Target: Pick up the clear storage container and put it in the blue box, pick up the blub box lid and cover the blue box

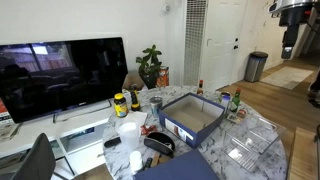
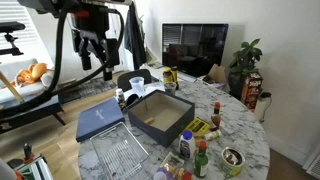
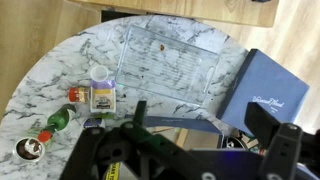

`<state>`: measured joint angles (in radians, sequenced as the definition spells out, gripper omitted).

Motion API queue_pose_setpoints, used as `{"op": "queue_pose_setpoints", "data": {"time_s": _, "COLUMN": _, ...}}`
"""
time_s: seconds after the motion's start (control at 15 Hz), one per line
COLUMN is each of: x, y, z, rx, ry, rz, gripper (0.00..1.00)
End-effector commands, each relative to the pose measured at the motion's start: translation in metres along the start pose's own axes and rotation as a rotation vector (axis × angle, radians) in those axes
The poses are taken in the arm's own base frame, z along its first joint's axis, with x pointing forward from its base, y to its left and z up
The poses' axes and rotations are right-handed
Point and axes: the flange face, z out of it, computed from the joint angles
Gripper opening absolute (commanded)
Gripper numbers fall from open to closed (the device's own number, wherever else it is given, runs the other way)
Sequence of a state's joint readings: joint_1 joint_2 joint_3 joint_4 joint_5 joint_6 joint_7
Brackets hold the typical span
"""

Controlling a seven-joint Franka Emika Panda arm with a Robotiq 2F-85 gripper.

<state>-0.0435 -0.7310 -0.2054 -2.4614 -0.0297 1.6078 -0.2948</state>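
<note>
Clear storage container (image 3: pixel 170 65) lies flat on the marble desk (image 3: pixel 60 60), its long axis running left to right across the wrist view. Small bottles (image 3: pixel 103 92) stand just left of it; the navy lid (image 3: pixel 265 95) lies at its right. The tool (image 3: pixel 203 118) hangs well above the desk, jaws spread wide, gripping nothing, the container below and ahead of it.
</note>
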Motion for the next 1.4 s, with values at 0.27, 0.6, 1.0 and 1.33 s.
{"op": "queue_pose_setpoints", "data": {"time_s": 0.27, "x": 0.005, "y": -0.007, "z": 0.012, "rx": 0.028, "ry": -0.020, "rz": -0.012, "gripper": 1.00}}
{"op": "queue_pose_setpoints", "data": {"time_s": 0.6, "x": 0.027, "y": -0.037, "z": 0.127, "rx": 0.077, "ry": -0.193, "rz": 0.063, "gripper": 1.00}}
{"op": "queue_pose_setpoints", "data": {"time_s": 1.0, "x": 0.079, "y": -0.064, "z": 0.217, "rx": 0.089, "ry": -0.008, "rz": 0.195, "gripper": 1.00}}
{"op": "queue_pose_setpoints", "data": {"time_s": 1.33, "x": 0.092, "y": -0.069, "z": 0.237, "rx": 0.079, "ry": 0.017, "rz": 0.192, "gripper": 1.00}}
